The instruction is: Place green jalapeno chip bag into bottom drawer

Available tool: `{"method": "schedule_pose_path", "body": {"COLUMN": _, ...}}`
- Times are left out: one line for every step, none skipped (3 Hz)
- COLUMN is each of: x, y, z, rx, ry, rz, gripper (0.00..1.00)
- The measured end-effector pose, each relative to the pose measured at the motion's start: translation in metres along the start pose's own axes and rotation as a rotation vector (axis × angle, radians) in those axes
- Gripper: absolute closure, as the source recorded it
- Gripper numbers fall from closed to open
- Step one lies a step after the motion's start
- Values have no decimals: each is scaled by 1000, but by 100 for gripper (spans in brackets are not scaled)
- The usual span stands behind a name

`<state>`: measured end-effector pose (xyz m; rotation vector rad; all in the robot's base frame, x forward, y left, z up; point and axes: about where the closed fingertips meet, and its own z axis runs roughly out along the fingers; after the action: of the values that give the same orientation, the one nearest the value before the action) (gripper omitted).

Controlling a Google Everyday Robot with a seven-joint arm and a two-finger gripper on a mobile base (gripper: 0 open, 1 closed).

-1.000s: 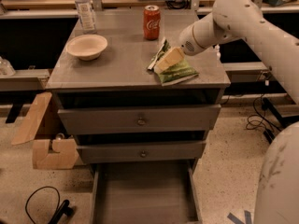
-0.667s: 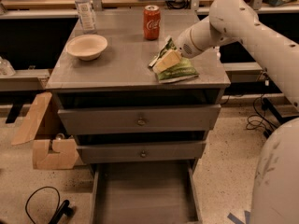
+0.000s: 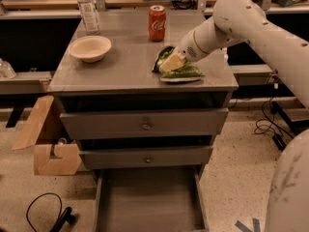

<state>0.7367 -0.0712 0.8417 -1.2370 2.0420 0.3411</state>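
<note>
The green jalapeno chip bag (image 3: 183,71) lies on the right front part of the grey cabinet top (image 3: 125,66). My gripper (image 3: 170,62) comes in from the right and is down on the bag's left end, touching it. The bag rests on the surface, not lifted. The bottom drawer (image 3: 149,202) is pulled out at floor level below, its flat grey floor showing with nothing in it. The bag is well above the drawer and to its right.
A red soda can (image 3: 157,23) stands behind the bag. A white bowl (image 3: 90,48) and a water bottle (image 3: 88,8) are at the left of the top. Two closed upper drawers with knobs (image 3: 145,125) face front. A cardboard box (image 3: 48,144) and a cable (image 3: 46,214) are on the floor at left.
The arm's upper part has shifted slightly, while the gripper stays on the bag's left end. The bag has bunched up under the gripper.
</note>
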Motion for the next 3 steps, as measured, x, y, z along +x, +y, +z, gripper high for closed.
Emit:
{"method": "schedule_pose_path", "body": {"x": -16, "y": 17, "z": -24, "rx": 9, "ry": 8, "rz": -51, "gripper": 88}}
{"method": "schedule_pose_path", "body": {"x": -25, "y": 37, "z": -63, "rx": 21, "ry": 27, "rz": -86, "gripper": 100}}
{"method": "schedule_pose_path", "body": {"x": -6, "y": 80, "z": -134, "rx": -9, "ry": 76, "rz": -80, "gripper": 100}}
